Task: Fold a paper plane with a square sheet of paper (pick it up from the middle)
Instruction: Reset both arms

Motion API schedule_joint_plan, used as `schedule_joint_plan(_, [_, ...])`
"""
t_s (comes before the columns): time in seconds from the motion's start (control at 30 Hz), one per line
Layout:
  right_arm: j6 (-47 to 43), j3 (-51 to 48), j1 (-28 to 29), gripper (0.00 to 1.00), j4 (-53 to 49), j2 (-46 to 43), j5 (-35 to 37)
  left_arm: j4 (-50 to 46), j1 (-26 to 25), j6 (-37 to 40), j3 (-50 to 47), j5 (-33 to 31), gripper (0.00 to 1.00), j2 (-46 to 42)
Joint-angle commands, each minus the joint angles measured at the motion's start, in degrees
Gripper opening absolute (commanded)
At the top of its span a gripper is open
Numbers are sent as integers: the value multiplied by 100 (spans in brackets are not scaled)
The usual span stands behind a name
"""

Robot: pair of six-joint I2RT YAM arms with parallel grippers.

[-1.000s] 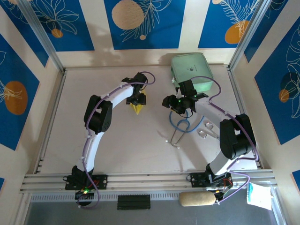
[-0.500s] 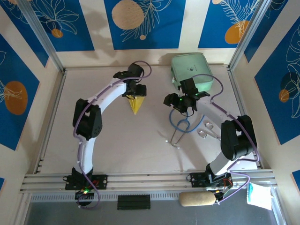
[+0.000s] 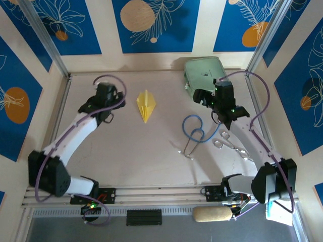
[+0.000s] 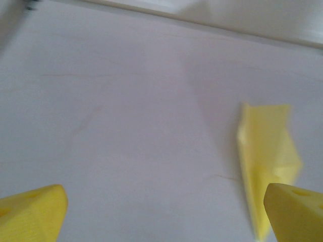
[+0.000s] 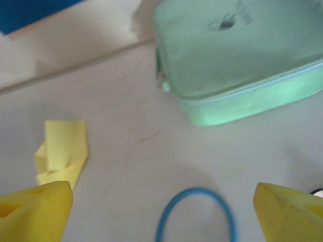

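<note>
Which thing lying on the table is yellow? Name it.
The paper plane, a pointed folded dart left of the case. The case is mint green, the looped stethoscope blue, the scissors silvery.

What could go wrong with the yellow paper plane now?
The paper plane lies free, the left gripper and right gripper both open and off it, so its folds might spring apart. The blue stethoscope tube loops near the right gripper; a low move could snag it.
</note>
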Motion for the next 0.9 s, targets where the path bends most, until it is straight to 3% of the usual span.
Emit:
schedule_joint_plan(0.0, [-725, -901, -172, 99, 1188, -190, 984, 1181, 440, 347, -1104, -586, 99, -707])
schedule_joint_plan(0.13, [-723, -1567, -663, 99, 1695, -213, 1045, 2116, 920, 945, -2385, -772, 99, -1476])
schedule_joint_plan(0.3, [-853, -2254, -1131, 99, 2401, -34, 776, 3221, 1278, 1879, -3453, -553, 99, -1761])
schedule_joint_plan(0.47, [-1339, -2930, -1192, 99, 3826, 188, 212, 4301, 1655, 2141, -4003, 483, 99, -1488])
schedule_joint_plan(0.63, [-1697, -3486, -1159, 99, 5210, 490, -211, 6088, 1773, 2241, -4568, 1493, 99, -1009])
schedule_joint_plan(0.87, [-1700, -3796, -1288, 99, 6505, 1206, -860, 7457, 1802, 2386, -4654, 2031, 99, 78])
